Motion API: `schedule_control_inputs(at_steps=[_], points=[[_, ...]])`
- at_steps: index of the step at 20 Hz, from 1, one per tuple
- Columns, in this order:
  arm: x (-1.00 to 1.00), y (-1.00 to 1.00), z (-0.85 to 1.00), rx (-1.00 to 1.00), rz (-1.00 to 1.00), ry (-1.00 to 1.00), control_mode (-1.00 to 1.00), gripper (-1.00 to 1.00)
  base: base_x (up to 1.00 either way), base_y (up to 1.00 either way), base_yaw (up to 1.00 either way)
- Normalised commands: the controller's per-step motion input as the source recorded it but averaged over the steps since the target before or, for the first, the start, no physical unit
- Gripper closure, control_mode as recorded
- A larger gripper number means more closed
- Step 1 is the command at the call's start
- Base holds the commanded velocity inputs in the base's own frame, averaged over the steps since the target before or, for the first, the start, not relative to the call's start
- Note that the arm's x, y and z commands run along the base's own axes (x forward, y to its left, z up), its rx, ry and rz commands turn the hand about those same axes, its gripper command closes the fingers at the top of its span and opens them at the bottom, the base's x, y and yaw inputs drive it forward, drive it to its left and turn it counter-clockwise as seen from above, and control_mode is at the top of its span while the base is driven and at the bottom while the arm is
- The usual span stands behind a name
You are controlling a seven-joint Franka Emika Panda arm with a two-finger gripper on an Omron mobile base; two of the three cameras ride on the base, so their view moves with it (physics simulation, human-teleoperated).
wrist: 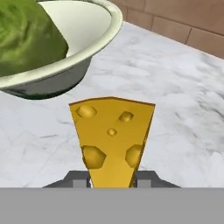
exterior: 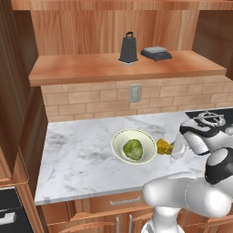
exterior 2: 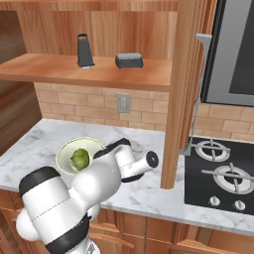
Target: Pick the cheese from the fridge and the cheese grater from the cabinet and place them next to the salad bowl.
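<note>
My gripper (wrist: 112,180) is shut on the cheese (wrist: 111,140), a yellow-orange wedge with holes. It holds the cheese (exterior: 163,146) low over the marble counter (exterior: 77,154), just right of the salad bowl (exterior: 119,136), and the two are close but apart. The pale bowl (wrist: 100,39) holds a green lettuce head (wrist: 26,35). The dark cheese grater (exterior: 129,48) stands upright on the wooden cabinet shelf (exterior: 91,68) above the counter, also seen as the grater (exterior 2: 85,50) from the right. The fridge is out of view.
A flat dark scale (exterior: 156,53) lies on the shelf right of the grater. A black stove (exterior 2: 223,173) sits at the counter's right end, behind a wooden cabinet side panel (exterior 2: 181,89). A brick wall with an outlet (exterior: 134,93) backs the counter.
</note>
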Motion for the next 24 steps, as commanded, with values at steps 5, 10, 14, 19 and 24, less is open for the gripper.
schedule_control_inputs(at_steps=[5,10,14,19,24], points=[[0.25,0.00,-0.25,0.00,0.00,0.01,-1.00,1.00,0.00,0.00,0.00],[0.30,0.00,-0.31,0.00,0.00,0.00,-1.00,1.00,0.00,0.00,0.00],[0.19,0.02,-0.30,0.00,0.00,0.00,-1.00,-1.00,0.00,0.00,0.00],[0.01,0.00,-0.07,0.00,0.00,-0.02,-1.00,-1.00,0.00,0.00,0.00],[0.00,0.00,0.00,0.00,0.00,-0.07,-1.00,-1.00,0.00,0.00,0.00]])
